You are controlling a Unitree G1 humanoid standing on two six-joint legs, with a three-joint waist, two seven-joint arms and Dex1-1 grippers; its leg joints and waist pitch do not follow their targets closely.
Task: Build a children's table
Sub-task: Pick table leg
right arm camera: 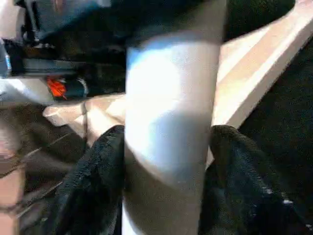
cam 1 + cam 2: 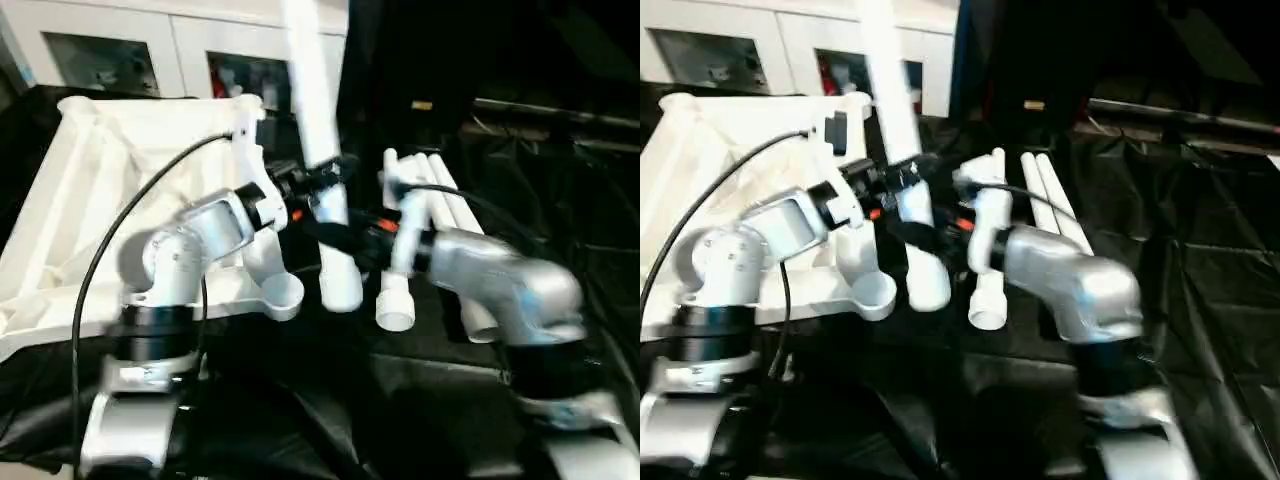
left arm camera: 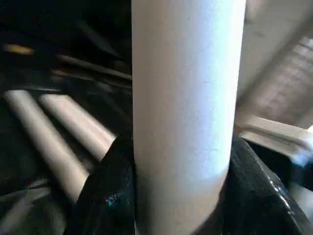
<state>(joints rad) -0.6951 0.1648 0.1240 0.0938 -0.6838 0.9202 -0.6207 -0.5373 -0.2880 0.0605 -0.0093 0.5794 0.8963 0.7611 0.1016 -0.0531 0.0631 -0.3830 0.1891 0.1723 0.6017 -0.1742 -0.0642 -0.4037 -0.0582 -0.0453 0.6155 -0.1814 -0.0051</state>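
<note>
One white leg point(image 2: 322, 140) stands nearly upright in the middle of the scene, its lower end point(image 2: 342, 290) just beside the near corner socket point(image 2: 283, 296) of the upturned tabletop point(image 2: 90, 190). The left end effector point(image 2: 318, 183) is closed around the leg partway up. The right end effector point(image 2: 340, 238) straddles the same leg lower down; whether it grips or has slackened, I cannot tell. Spare legs point(image 2: 450, 215) lie to the right. The step looks like seating this leg, so the next move calls for carrying its foot over the socket and pressing down. Everything rests on a table draped in black sheeting point(image 2: 1180, 260), with white glass-fronted cabinets point(image 2: 150, 50) behind.
</note>
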